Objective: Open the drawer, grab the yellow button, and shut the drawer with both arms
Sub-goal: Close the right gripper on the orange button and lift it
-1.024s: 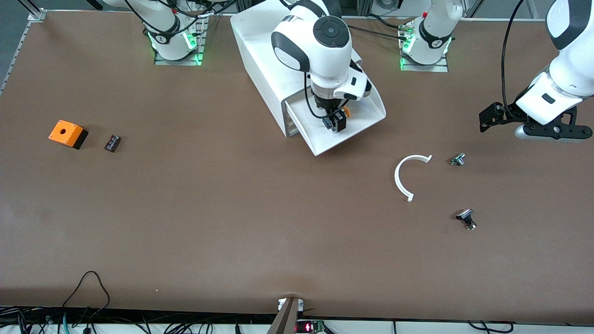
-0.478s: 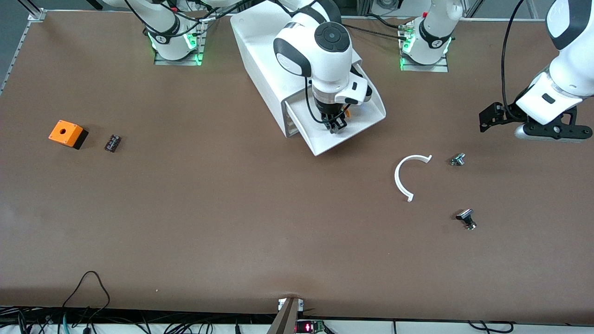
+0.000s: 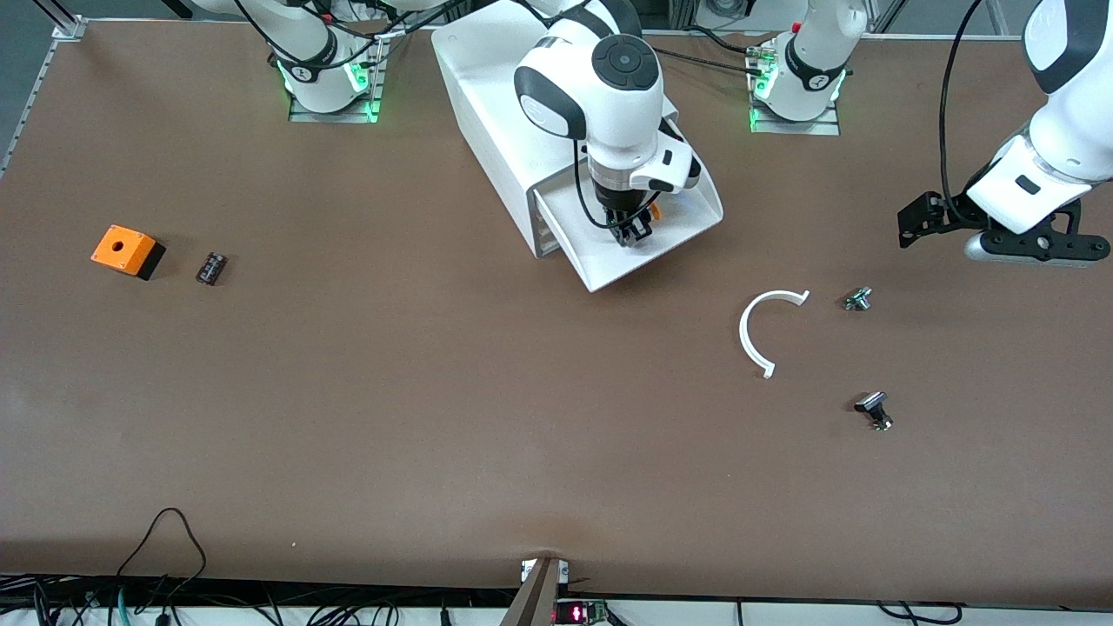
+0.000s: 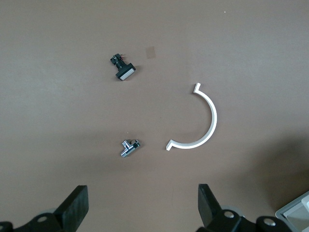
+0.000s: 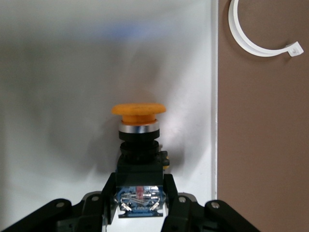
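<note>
Inside one open drawer [image 3: 687,228], right gripper [image 3: 632,231] clamps one button [image 5: 138,126].

My right end effector [image 3: 634,233] points straight down, its 2 fingers [image 5: 108,193] closed on a part held between them. My left arm waits, its end effector [image 3: 1000,233] hanging above the surface, fingers [image 4: 75,205] spread wide
</note>
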You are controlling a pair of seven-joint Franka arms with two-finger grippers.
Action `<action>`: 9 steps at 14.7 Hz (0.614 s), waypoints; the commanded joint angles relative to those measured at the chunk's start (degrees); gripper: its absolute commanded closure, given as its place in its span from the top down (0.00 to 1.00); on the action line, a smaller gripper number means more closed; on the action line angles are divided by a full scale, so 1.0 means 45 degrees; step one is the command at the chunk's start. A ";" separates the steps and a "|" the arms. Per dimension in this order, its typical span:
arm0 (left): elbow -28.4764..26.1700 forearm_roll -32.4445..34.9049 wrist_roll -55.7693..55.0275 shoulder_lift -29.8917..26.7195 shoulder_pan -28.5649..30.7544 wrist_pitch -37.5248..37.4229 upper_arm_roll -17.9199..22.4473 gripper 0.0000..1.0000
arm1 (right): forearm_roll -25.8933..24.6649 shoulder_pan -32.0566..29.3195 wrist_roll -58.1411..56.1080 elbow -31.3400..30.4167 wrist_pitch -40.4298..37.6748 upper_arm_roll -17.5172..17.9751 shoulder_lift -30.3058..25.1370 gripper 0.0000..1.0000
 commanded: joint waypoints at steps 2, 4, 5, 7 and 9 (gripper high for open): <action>0.0040 0.0262 -0.0122 -0.0171 -0.0083 -0.0076 0.0112 1.00 | -0.0215 0.0154 0.0844 0.0376 -0.0724 -0.0031 -0.0655 0.27; 0.0040 0.0262 -0.0103 -0.0171 -0.0083 -0.0076 0.0112 1.00 | -0.0157 0.0056 0.0844 0.0376 -0.1133 -0.0051 -0.1202 0.27; 0.0040 0.0262 -0.0122 -0.0171 -0.0083 -0.0076 0.0112 1.00 | -0.0137 0.0036 0.0864 0.0376 -0.1213 -0.0070 -0.1456 0.27; 0.0040 0.0262 -0.0122 -0.0171 -0.0083 -0.0076 0.0112 1.00 | -0.0118 -0.0041 0.1252 0.0376 -0.1388 -0.0090 -0.1925 0.27; 0.0040 0.0262 -0.0102 -0.0171 -0.0083 -0.0076 0.0112 1.00 | 0.0115 -0.0333 0.1391 0.0376 -0.1428 -0.0071 -0.2083 0.27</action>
